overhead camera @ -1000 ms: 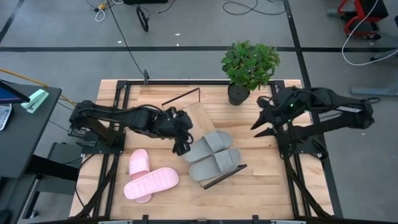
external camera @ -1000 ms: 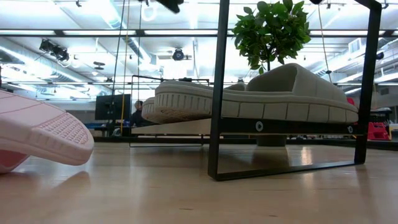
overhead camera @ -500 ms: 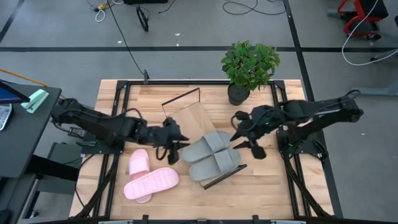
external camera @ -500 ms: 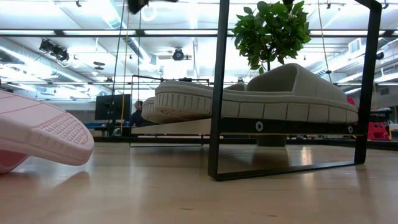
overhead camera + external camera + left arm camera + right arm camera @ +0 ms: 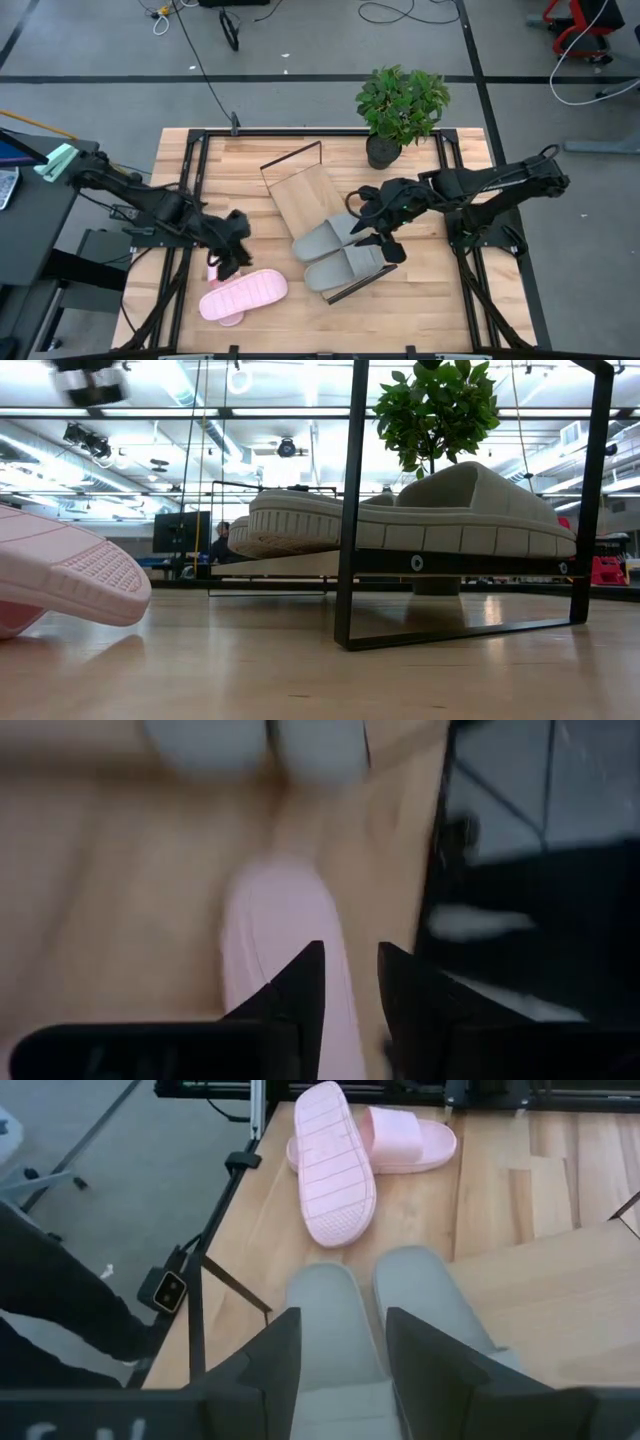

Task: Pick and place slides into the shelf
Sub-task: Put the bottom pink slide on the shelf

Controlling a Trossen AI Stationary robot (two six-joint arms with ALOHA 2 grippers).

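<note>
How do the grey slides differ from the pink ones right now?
The grey slides sit on the shelf, raised off the table; the pink slides lie on the tabletop. The grey pair rests side by side, straps up; one pink slide is flipped, ribbed sole up, leaning across the other. The right gripper is over the grey pair, the left gripper over the pink. All share one wide-strap shape.

The middle of the light-wood tabletop [image 5: 420,290] is taken up by the long flat light-wood shelf board [image 5: 300,185], which lies diagonally. Its near half is occupied by two grey slide sandals [image 5: 340,252], side by side, and its far half is left bare. A thin black wire frame [image 5: 290,155] stands at the far end. A potted green plant [image 5: 402,108] blocks the far right corner. Two light pink slide sandals [image 5: 240,293] lie near the left front, one overturned. Open wood is left along the front right.
</note>
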